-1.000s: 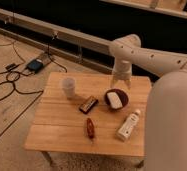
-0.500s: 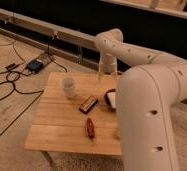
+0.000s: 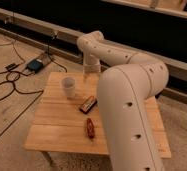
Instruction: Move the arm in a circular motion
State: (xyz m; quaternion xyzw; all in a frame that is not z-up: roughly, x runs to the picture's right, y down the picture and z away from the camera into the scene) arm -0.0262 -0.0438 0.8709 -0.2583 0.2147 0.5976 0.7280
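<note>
Camera view: the only view, looking down across a low wooden counter (image 3: 57, 127) on a concrete floor (image 3: 7, 130).
Arm: the cream-white arm (image 3: 129, 115) fills the right side. Its thick near segment rises from the bottom edge, bends at a rounded joint, and reaches back-left to a second joint. From there it turns down towards the counter's far edge.
Claw: the claw (image 3: 88, 74) hangs at the end of that downward segment, above the counter's back edge and just beside the white cup (image 3: 68, 87).
Claw state: part open. Nothing is visibly held.
Counter items: the white cup stands upright near the back left. A dark packet (image 3: 88, 104) lies near the middle. A reddish elongated item (image 3: 90, 127) lies nearer the front. All appear apart from the arm.
Floor: black cables (image 3: 7, 87) trail at left, with a small blue-topped box (image 3: 35, 65) beyond the counter.
Progress: judged from this pose, the arm is at the back part of a sweep. How much of the circle is done cannot be read from one moment.
Left to do: probably carrying the sweep on to the left and lowering the claw towards the cup.
</note>
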